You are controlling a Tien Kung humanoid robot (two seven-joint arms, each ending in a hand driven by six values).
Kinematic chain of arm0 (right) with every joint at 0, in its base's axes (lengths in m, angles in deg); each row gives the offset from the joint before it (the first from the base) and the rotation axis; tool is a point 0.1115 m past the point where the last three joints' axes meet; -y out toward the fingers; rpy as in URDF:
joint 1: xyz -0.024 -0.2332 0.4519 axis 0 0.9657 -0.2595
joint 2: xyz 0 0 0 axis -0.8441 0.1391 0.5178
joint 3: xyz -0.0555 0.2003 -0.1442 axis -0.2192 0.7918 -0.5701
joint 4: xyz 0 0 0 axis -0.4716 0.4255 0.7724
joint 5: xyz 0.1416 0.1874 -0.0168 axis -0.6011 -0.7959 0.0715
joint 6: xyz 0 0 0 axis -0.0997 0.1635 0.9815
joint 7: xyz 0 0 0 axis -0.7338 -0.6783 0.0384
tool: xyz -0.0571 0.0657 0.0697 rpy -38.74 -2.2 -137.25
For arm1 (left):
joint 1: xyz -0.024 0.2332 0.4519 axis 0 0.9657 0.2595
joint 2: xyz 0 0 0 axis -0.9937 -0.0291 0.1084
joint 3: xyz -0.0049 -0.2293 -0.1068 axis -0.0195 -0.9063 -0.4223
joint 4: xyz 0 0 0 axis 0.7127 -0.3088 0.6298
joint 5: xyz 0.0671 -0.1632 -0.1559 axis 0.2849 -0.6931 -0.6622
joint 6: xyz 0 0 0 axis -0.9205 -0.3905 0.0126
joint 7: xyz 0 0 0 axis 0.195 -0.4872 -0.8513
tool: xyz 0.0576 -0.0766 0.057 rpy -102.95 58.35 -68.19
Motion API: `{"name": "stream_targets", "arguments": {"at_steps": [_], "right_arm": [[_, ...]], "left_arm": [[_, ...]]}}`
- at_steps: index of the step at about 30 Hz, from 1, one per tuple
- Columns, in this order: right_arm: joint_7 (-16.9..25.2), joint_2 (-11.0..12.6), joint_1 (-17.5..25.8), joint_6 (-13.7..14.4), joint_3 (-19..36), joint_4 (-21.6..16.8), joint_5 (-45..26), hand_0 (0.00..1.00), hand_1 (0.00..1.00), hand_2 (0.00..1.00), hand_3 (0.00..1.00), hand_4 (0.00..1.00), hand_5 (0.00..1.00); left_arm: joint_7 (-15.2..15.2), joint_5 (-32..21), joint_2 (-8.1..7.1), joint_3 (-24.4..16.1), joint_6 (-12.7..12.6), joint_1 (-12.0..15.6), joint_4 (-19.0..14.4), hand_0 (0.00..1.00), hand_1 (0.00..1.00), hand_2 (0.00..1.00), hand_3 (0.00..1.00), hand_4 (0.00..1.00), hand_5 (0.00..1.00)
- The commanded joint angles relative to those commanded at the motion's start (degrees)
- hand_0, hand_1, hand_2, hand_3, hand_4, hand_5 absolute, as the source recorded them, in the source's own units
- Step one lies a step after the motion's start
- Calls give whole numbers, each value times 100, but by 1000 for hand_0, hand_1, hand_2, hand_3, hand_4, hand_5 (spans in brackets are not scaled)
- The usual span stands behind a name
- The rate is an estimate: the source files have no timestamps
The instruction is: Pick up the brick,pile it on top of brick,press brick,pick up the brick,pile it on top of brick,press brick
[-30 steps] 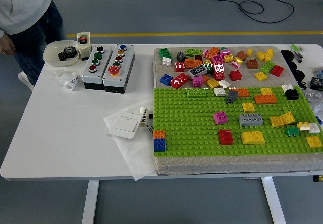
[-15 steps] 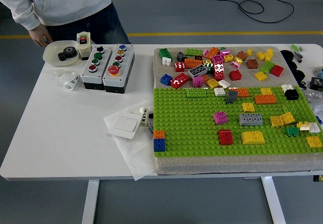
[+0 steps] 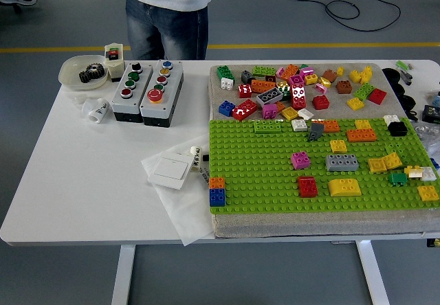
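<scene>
A green studded baseplate lies on the right half of the table. On it stand a red brick, a yellow sloped brick, a grey brick, a pink brick and an orange-on-blue stack at its left edge. A heap of several loose coloured bricks lies behind the plate on a beige mat. Neither robot hand shows in the head view.
A person stands at the far side, behind two button boxes. A bowl with gears, a white cup and a white switch on paper lie at the left. Black parts sit at the right edge.
The person has walked to the right along the far side of the table, from its left corner to behind the button boxes. Nothing on the table has moved.
</scene>
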Motion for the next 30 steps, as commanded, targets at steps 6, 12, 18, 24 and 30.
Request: {"name": "stream_targets", "arguments": {"at_steps": [6,12,18,24,30], "right_arm": [[-13,19,-1,-4,-26,15,-2,845,788,803,797,998,927],[-32,54,33,-2,-13,3,9,844,788,803,797,998,927],[-35,67,70,-3,11,-4,14,844,788,802,797,998,928],[-47,72,98,-2,-1,-10,22,844,788,802,797,998,928],[-52,66,129,-4,-1,-17,25,844,788,802,797,998,928]], "left_arm": [[5,-56,13,50,-5,-21,0,779,808,855,630,677,681],[1,-13,11,46,10,-7,0,778,807,854,630,676,681],[7,-1,6,74,20,14,0,778,807,854,630,675,681],[8,15,2,83,25,42,0,778,806,854,630,674,680],[15,28,-4,97,36,71,0,778,807,854,629,674,680]]}}
